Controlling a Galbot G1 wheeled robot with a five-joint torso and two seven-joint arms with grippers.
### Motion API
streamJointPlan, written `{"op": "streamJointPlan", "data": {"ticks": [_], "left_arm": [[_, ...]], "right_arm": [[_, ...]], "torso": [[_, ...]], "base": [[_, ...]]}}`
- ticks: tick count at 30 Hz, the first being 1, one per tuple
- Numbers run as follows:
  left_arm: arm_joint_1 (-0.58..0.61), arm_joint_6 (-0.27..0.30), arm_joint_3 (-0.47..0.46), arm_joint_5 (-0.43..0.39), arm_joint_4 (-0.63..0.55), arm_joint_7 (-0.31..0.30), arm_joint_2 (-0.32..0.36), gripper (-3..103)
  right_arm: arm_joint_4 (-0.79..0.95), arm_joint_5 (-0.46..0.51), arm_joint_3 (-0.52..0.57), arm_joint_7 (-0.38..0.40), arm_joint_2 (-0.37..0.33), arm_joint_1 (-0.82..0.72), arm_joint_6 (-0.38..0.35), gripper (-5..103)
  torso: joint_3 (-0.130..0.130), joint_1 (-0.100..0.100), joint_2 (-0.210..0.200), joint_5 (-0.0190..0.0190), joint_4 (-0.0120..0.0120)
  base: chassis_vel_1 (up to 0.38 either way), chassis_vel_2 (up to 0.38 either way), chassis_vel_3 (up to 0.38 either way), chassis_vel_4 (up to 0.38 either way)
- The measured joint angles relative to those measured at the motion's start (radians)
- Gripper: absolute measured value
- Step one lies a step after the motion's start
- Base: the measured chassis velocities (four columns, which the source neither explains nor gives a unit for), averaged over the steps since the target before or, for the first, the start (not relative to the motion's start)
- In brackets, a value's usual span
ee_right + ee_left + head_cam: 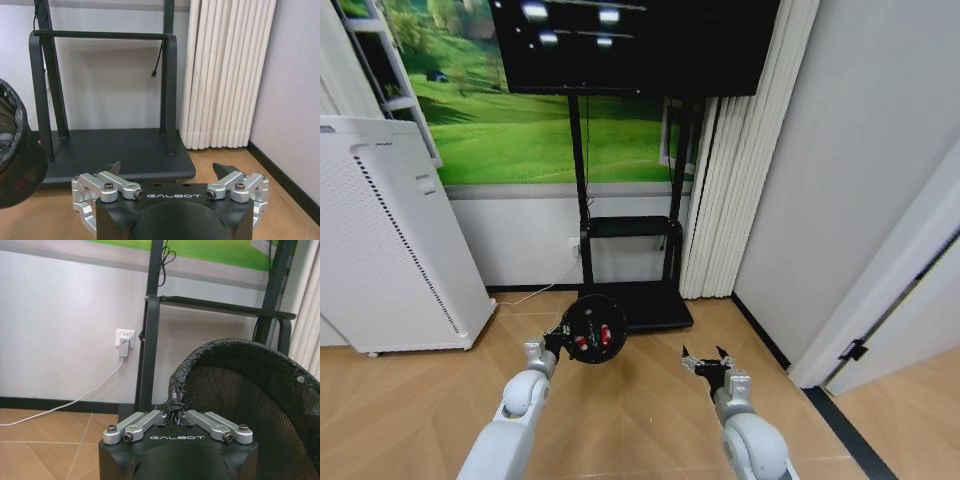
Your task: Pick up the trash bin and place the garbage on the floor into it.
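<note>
The left gripper (560,338) is clamping the rim of the trash bin (593,328) and holding it off the floor (650,420), just in front of the TV stand (625,300). Red-and-white garbage (592,338) is lying inside the bin. The right gripper (707,360) is hovering right of the stand's base, jaws spread wide and empty. Collecting looks mostly done; next probably calls for finding any remaining litter.
</note>
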Motion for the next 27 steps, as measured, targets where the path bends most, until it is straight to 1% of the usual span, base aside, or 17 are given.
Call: {"op": "streamJointPlan", "data": {"ticks": [7,8,10,11,13,14,15,16,17,18,19,20,21,27], "left_arm": [[-0.012,0.002,0.011,-0.001,0.004,-0.003,-0.004,3],[-0.015,0.001,0.012,-0.002,0.005,-0.004,-0.004,3],[-0.016,0.002,0.012,-0.003,0.006,-0.004,-0.004,3],[-0.016,0.002,0.011,-0.003,0.006,-0.005,-0.002,3],[-0.016,0.002,0.010,-0.003,0.006,-0.004,-0.002,3],[-0.016,0.002,0.008,-0.003,0.006,-0.004,-0.003,3],[-0.014,0.002,0.006,-0.003,0.006,-0.004,-0.004,3],[-0.014,0.002,0.006,-0.003,0.006,-0.004,-0.004,3],[-0.013,0.002,0.006,-0.003,0.005,-0.004,-0.004,3],[-0.013,0.002,0.006,-0.003,0.005,-0.004,-0.004,3],[-0.012,0.002,0.005,-0.003,0.003,-0.004,-0.004,3],[-0.011,0.002,0.004,-0.003,-0.002,-0.004,-0.004,3],[-0.011,0.001,0.004,-0.003,-0.007,-0.005,-0.004,3],[-0.011,0.003,0.003,-0.007,-0.013,-0.013,-0.004,3]], "right_arm": [[-0.002,-0.013,0.002,-0.004,-0.005,-0.004,-0.015,100],[-0.003,-0.013,0.002,-0.007,-0.006,-0.003,-0.022,100],[-0.005,-0.016,0.003,-0.008,-0.006,-0.002,-0.024,100],[-0.009,-0.024,0.003,-0.015,-0.006,-0.001,-0.025,100],[-0.013,-0.030,0.003,-0.018,-0.006,0.000,-0.026,100],[-0.018,-0.037,0.003,-0.021,-0.006,0.001,-0.026,100],[-0.023,-0.046,0.003,-0.023,-0.006,0.002,-0.026,100],[-0.023,-0.046,0.003,-0.023,-0.006,0.002,-0.026,100],[-0.027,-0.054,0.003,-0.025,-0.006,0.003,-0.025,100],[-0.027,-0.054,0.003,-0.025,-0.006,0.003,-0.025,100],[-0.030,-0.061,0.002,-0.030,-0.006,0.003,-0.025,100],[-0.032,-0.077,0.005,-0.049,-0.007,0.004,-0.025,100],[-0.035,-0.081,0.005,-0.057,-0.007,0.004,-0.025,100],[-0.045,-0.086,-0.001,-0.078,-0.008,0.008,-0.020,100]], "torso": [[0.000,0.000,0.000,0.0003,-0.0002],[0.000,0.000,0.000,-0.0001,-0.0001],[0.000,0.000,0.000,0.0004,-0.0001],[0.000,0.000,0.000,-0.0002,0.0000],[0.000,0.000,0.000,0.0002,-0.0002],[0.000,0.000,0.000,0.0006,-0.0002],[0.000,0.000,0.000,-0.0007,0.0000],[0.000,0.000,0.000,-0.0007,0.0000],[0.000,0.000,0.000,0.0004,0.0001],[0.000,0.000,0.000,0.0004,0.0001],[0.000,0.000,0.000,0.0006,0.0003],[0.000,0.000,0.000,-0.0002,0.0002],[0.000,0.000,0.000,0.0005,0.0000],[0.000,0.000,0.000,0.0001,-0.0001]], "base": [[0.205,-0.210,-0.222,0.203],[0.276,-0.250,-0.248,0.243],[0.276,-0.207,-0.292,0.243],[0.319,-0.234,-0.338,0.235],[0.395,-0.234,-0.413,0.205],[0.418,-0.199,-0.413,0.227],[0.473,-0.208,-0.448,0.227],[0.473,-0.208,-0.448,0.227],[0.473,-0.199,-0.486,0.171],[0.473,-0.199,-0.486,0.171],[0.545,-0.199,-0.561,0.193],[0.552,-0.156,-0.618,0.168],[0.620,-0.163,-0.618,0.168],[0.608,-0.117,-0.606,0.116]]}}
